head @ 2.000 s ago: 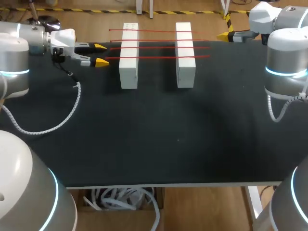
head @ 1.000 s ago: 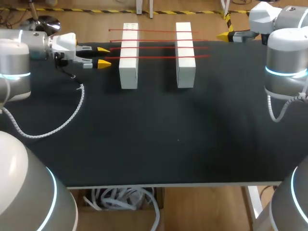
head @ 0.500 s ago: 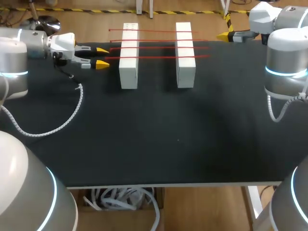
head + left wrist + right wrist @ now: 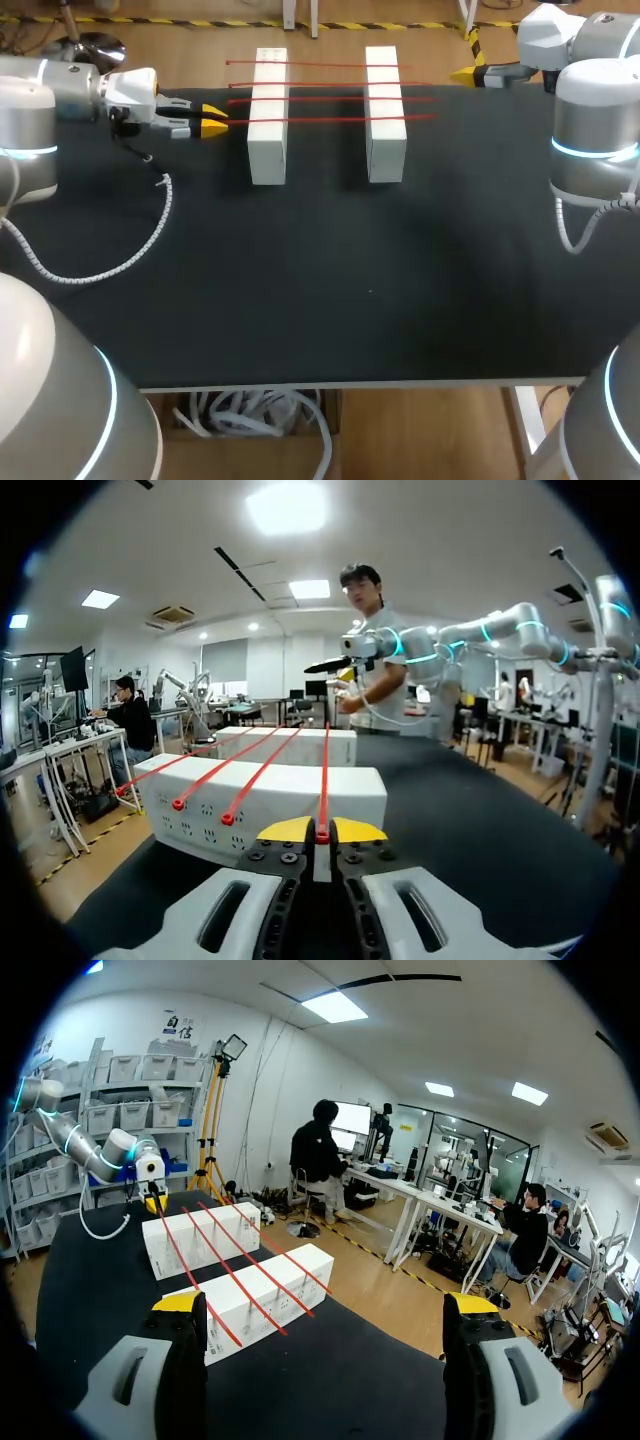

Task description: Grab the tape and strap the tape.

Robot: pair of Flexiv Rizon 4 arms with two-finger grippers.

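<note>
The grab step is judged to be under way: the tape (image 4: 330, 118) end, just beside the left block (image 4: 267, 140), is being clamped by the left gripper (image 4: 322, 830). A straight, taut pull away from that block is probably being called for next. The right gripper (image 4: 325, 1302) is being held wide apart, far beyond that block.

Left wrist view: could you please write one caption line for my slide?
Left gripper closing on the end of a thin red tape stretched across two white rectangular blocks.

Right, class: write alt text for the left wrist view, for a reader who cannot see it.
The left gripper is at the near end of one red tape. Four such tapes lie across two white blocks on the black table.
</note>
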